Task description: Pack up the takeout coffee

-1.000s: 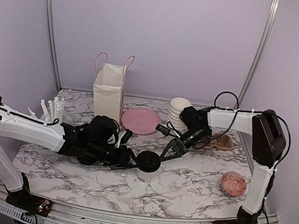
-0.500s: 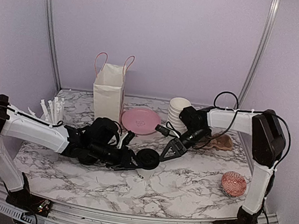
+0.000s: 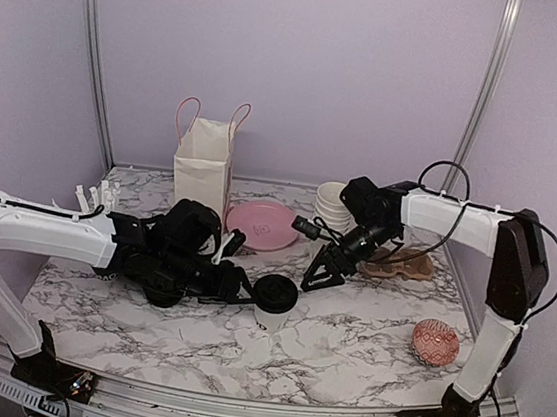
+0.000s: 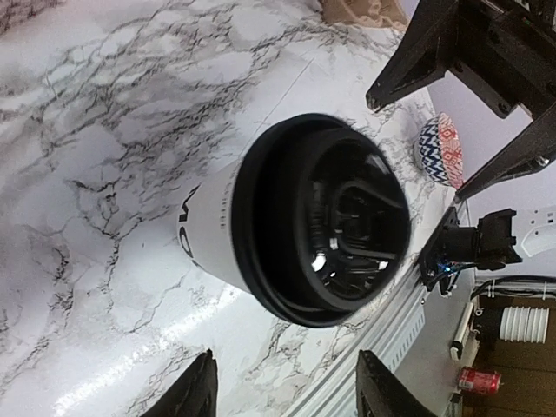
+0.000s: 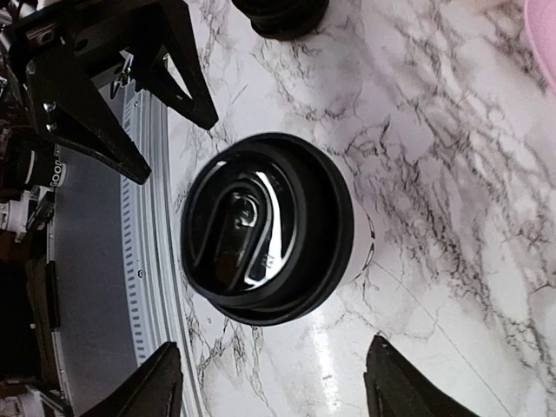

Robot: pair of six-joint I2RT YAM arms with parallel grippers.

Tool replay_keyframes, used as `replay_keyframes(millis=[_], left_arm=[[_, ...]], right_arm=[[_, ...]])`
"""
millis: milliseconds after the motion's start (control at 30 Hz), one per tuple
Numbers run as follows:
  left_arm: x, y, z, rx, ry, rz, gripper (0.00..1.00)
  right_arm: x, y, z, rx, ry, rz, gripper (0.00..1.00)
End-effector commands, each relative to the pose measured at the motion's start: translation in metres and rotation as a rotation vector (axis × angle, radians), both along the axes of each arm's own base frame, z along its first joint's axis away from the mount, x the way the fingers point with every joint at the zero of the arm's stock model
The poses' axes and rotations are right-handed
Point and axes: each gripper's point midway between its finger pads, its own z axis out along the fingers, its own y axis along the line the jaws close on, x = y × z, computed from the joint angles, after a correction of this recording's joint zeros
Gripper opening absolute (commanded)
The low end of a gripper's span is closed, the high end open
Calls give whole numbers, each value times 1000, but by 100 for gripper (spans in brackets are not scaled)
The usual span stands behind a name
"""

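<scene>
Near the middle of the white marble-patterned table, a white paper cup with a round black plastic lid and black lettering near its base stands upright, touched by neither gripper. The left gripper lies low just to the cup's left. Its jaws are spread wide and point at the cup, and the wrist view shows both fingertips short of the cup's wall. The right gripper hangs just behind and to the right of the cup, jaws likewise wide and holding nothing.

The bulky wrist of the left arm lies between the cup and a white paper bag with pink handles, which stands upright and open-topped at the back. Beside the bag lies a round pink plate. A stack of white bowls sits behind the right gripper, and a tan moulded tray lies partly under that arm. A red patterned bowl rests well apart at the right. A cup of white-wrapped straws stands at the far left, behind the left arm.
</scene>
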Motion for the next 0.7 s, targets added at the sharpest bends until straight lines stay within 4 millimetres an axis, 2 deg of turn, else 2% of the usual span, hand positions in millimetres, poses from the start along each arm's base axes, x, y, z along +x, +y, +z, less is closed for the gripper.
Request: replay_keyframes(millis=[0, 67, 133, 233, 367, 400, 467, 567, 600, 667], left_arm=[[7, 17, 67, 29, -149, -35, 58], [15, 27, 82, 80, -216, -49, 59], [34, 37, 103, 122, -326, -36, 59], [77, 51, 142, 190, -517, 31, 62], [126, 58, 186, 271, -755, 114, 67], [136, 61, 190, 272, -785, 141, 67], [150, 69, 181, 190, -718, 199, 68], [152, 82, 167, 18, -627, 258, 68], [151, 89, 157, 13, -623, 273, 68], [149, 95, 157, 16, -652, 275, 68]], right_arm=[[4, -7, 64, 67, -301, 67, 73], [1, -7, 69, 61, -406, 119, 75], [-4, -3, 69, 40, -514, 180, 79], [-8, 12, 69, 46, -647, 252, 86], [-19, 38, 58, 64, -703, 343, 95], [-24, 44, 52, 56, -702, 371, 98], [-29, 55, 42, 38, -688, 405, 99], [-27, 64, 31, 17, -660, 416, 99], [-26, 65, 28, 12, -654, 417, 99], [-24, 67, 24, 1, -649, 416, 99]])
